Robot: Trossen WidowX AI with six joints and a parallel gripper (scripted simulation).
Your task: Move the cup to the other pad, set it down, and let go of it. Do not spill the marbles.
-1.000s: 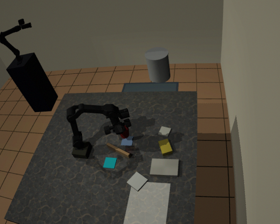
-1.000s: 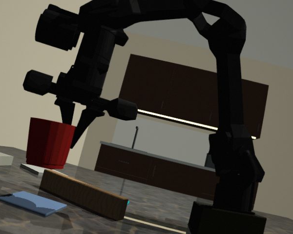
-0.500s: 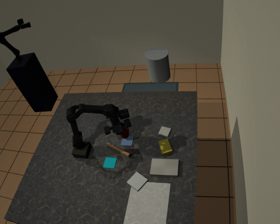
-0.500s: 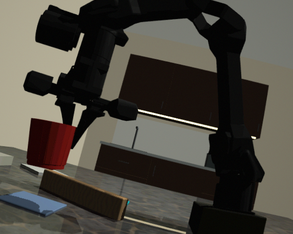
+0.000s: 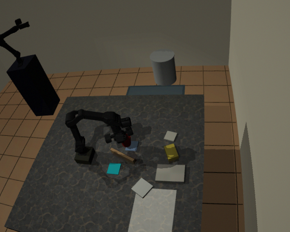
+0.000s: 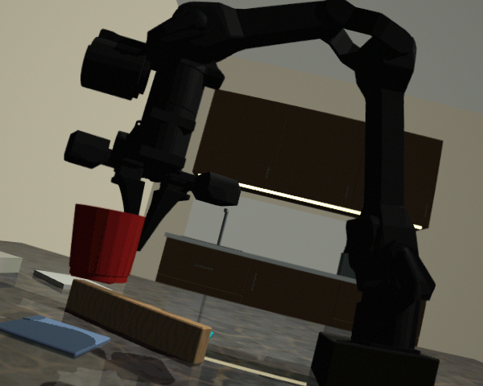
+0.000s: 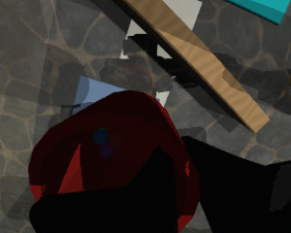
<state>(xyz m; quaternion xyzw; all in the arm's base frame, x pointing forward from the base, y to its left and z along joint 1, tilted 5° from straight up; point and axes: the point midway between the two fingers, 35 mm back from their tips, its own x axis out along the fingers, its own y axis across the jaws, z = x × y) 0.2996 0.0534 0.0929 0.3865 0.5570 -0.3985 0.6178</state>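
Fingers (image 5: pixel 122 139) (image 6: pixel 138 232) gripping the red cup (image 5: pixel 126 141) (image 6: pixel 104 244) (image 7: pixel 112 116) aloft at frame left, the arm must apparently clear the wooden bar (image 5: pixel 122 155) (image 6: pixel 138 322) (image 7: pixel 204 63), keeping level, toward the cyan pad (image 5: pixel 113 168) (image 6: pixel 211 334) (image 7: pixel 267 7).

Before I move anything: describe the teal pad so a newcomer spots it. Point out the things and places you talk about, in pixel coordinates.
On the dark stone-patterned table (image 5: pixel 72 189), find the black arm's base (image 5: pixel 83 159). In the top view, the teal pad (image 5: pixel 113 168) lies right of it, below the wooden bar (image 5: pixel 122 155). Only it is bright teal; the other pad (image 5: pixel 132 146) (image 6: pixel 46 335) (image 7: pixel 94 93) is duller blue.
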